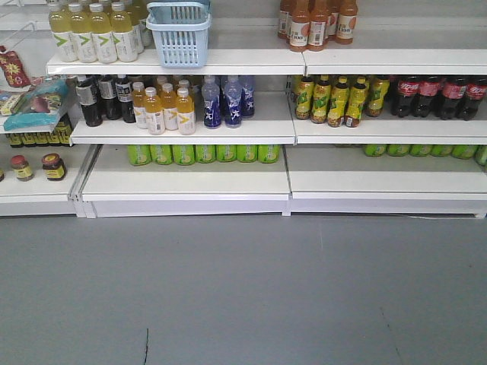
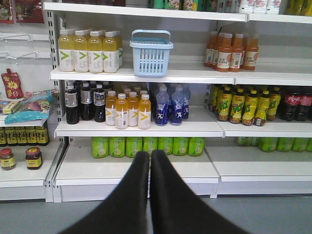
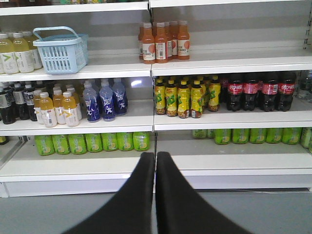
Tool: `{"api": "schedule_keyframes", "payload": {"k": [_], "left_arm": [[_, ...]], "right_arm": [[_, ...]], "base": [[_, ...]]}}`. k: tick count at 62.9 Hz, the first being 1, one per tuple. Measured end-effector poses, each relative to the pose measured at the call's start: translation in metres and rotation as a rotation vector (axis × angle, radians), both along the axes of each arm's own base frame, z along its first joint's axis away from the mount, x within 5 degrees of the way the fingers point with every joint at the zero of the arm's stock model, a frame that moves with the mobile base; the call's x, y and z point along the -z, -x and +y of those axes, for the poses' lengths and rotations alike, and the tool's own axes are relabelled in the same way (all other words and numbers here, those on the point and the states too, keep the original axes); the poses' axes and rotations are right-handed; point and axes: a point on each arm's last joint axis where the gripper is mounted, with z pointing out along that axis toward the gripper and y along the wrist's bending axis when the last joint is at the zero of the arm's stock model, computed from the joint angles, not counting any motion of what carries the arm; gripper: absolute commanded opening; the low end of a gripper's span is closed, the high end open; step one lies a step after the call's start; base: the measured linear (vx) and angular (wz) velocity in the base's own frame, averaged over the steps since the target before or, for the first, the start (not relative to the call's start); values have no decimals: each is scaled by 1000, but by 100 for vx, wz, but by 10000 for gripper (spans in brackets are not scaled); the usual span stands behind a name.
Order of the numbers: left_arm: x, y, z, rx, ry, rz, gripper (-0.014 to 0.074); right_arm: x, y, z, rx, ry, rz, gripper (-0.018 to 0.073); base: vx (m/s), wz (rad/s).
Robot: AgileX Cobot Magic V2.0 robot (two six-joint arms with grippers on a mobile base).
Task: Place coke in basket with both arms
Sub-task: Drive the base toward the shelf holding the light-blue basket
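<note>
The light blue basket (image 1: 179, 46) stands on the upper shelf beside pale yellow drink bottles; it also shows in the left wrist view (image 2: 152, 61) and the right wrist view (image 3: 58, 56). The coke is in view in all frames. My left gripper (image 2: 150, 155) is shut with nothing between its black fingers, low in front of the bottom shelf and far from the basket. My right gripper (image 3: 156, 156) is likewise shut and empty, facing the shelf join. Neither arm shows in the front view.
Dark cola bottles with red label bands (image 3: 258, 90) stand at the right of the middle shelf, beside yellow-green tea bottles (image 3: 185, 97). Orange juice bottles (image 1: 163, 110), blue bottles (image 1: 228, 99) and green cans (image 1: 202, 153) fill other shelves. Grey floor (image 1: 243, 289) lies before the shelving.
</note>
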Motion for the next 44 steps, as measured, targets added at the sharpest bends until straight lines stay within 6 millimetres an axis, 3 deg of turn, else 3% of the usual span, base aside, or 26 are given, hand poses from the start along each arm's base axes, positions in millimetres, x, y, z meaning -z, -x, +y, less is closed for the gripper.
{"api": "schedule_keyframes", "payload": {"k": [44], "left_arm": [[0, 0, 0, 0, 0, 0, -8]], "right_arm": [[0, 0, 0, 0, 0, 0, -5]], "base": [[7, 5]]}}
